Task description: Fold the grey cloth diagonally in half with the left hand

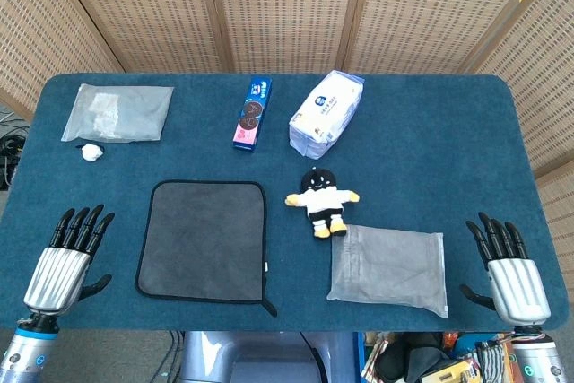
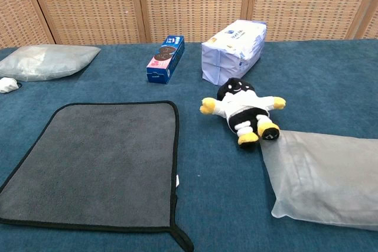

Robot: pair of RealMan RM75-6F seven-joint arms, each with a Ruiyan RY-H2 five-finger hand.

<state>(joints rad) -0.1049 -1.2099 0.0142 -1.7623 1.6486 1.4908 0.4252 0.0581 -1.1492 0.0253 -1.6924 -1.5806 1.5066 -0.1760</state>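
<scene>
Cloth first: the grey cloth (image 1: 204, 240) is spread flat and unfolded on the blue table (image 1: 430, 150), near the front edge and a bit left of center, black trim all round with a little loop at its front right corner. Left hand (image 1: 65, 262) sits at the front left corner, fingers spread, nothing in it, well clear of the cloth. Right hand (image 1: 512, 270) mirrors it at the front right corner, also released and holding nothing. Neither hand shows in the chest view.

Other stuff: a plush doll (image 1: 320, 201) just right of the cloth, its feet touching a grey pouch (image 1: 388, 268) toward the front. Along the back there's a cookie box (image 1: 253, 113), a tissue pack (image 1: 326, 112), and a clear bag (image 1: 118, 113) by the back left corner with a small white lump (image 1: 91, 152) beside it.
</scene>
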